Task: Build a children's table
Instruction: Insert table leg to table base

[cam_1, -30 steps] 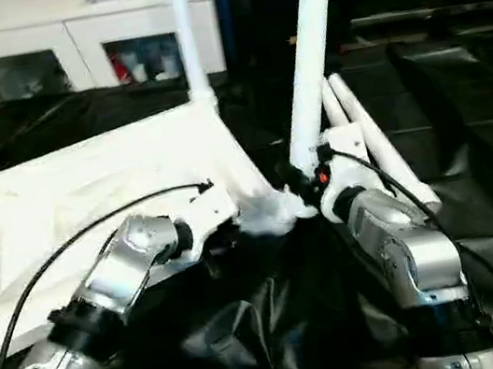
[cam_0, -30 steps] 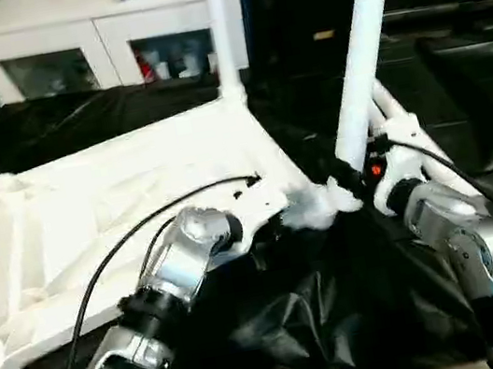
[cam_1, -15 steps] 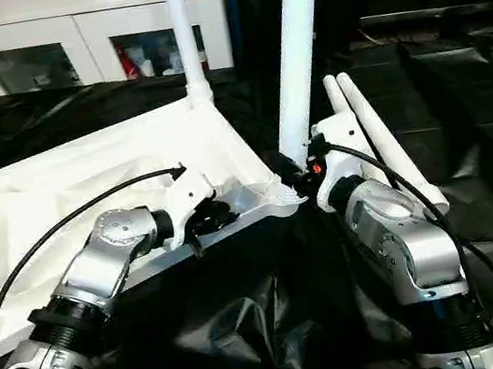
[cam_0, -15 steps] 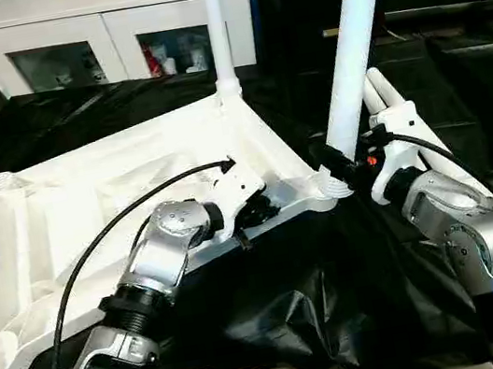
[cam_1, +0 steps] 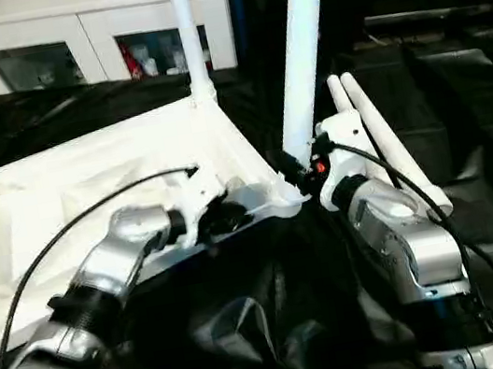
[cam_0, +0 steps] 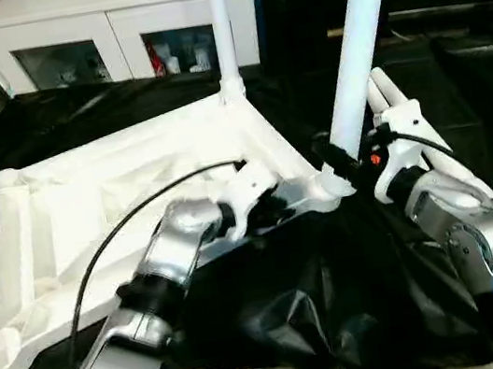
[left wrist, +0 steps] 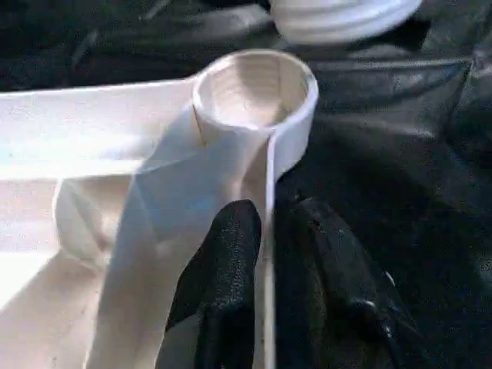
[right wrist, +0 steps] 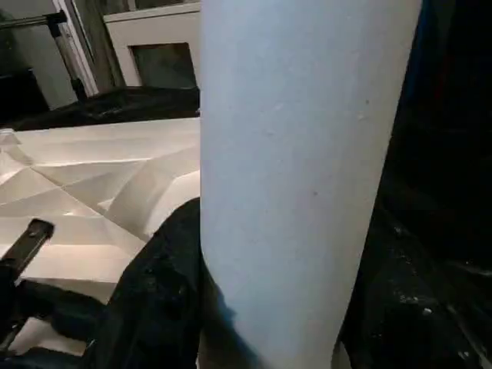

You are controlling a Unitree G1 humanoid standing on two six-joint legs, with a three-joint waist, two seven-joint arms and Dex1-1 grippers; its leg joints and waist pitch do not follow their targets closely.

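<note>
Gripping white leg (cam_0: 361, 47), right tool (cam_0: 332, 159), no legible writing

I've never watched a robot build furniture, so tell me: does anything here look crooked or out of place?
Yes. The leg held by the right gripper leans sideways, while the fitted leg at the far corner stands straight. Its foot is beside the near corner socket, which is empty, not in it.

Obscured and cropped parts
Both upright legs (cam_0: 361, 42) ran off the top edge; cabinet (cam_0: 110, 46) contents were too blurred to identify.
</note>
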